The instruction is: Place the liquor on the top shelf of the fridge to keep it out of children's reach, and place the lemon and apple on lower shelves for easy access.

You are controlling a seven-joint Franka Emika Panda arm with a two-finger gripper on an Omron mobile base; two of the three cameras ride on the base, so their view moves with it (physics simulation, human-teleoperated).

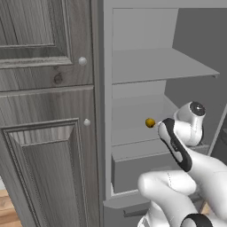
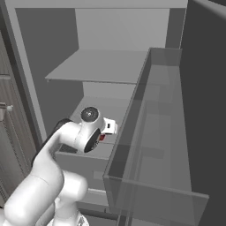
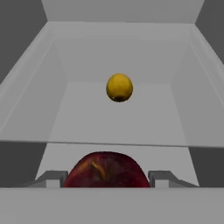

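Observation:
The fridge (image 1: 106,88) stands open, and my arm reaches in at the level of a lower shelf (image 3: 118,120). The red apple (image 3: 105,170) sits between the two fingertips of my gripper (image 3: 107,179), which is shut on it. A sliver of the apple (image 2: 102,137) shows red beside the wrist. Farther back on the same lower shelf (image 1: 133,131) lies the lemon (image 3: 119,87), apart from the apple; it is also the lemon (image 1: 150,123) just left of the arm. Above, the top shelf (image 1: 159,66) is bare. The liquor is out of view.
A grey drawer box (image 1: 133,170) sits under the lower shelf. Wood-grain cupboard doors (image 1: 44,133) stand left of the fridge. On the right, the open fridge door's clear bin (image 2: 150,132) runs close beside my arm.

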